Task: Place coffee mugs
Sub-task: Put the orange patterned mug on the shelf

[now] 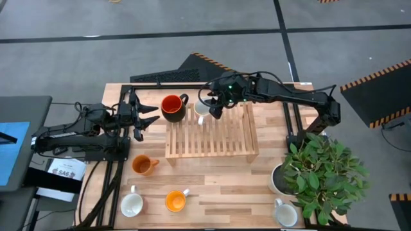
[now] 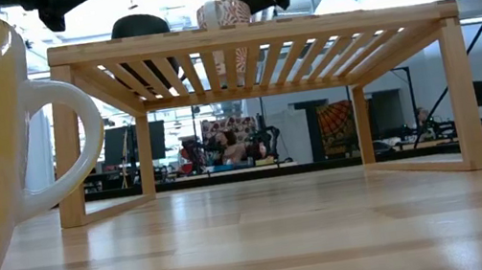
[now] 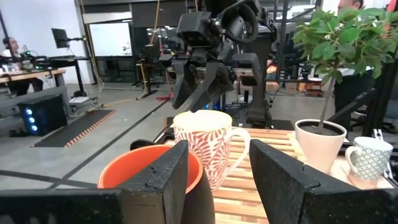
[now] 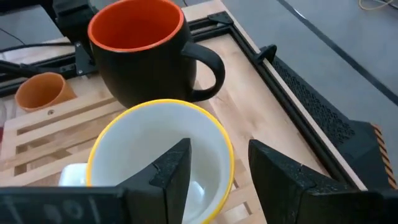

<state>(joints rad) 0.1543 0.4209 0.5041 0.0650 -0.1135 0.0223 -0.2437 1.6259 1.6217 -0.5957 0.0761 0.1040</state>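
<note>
place: robotics lab | evidence: monitors [image 3: 109, 38], workbenches [image 3: 31, 74], hazard-striped floor mats [image 1: 379, 77]

2 mugs [image 1: 173, 106] side by side on rack [image 1: 212, 138], far edge.

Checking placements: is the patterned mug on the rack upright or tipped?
Upright. The patterned mug stands on the wooden rack with its mouth facing up beside the dark mug; the right tool hovers open above it.

Six mugs, two on the slatted rack
Dark red-lined mug [image 1: 172, 106] and patterned white mug [image 1: 201, 110] stand upright on the rack's far edge; two orange mugs [image 1: 142, 165] [image 1: 175, 201] and two pale ones [image 1: 131, 205] [image 1: 284, 214] sit on the near worktop.
</note>
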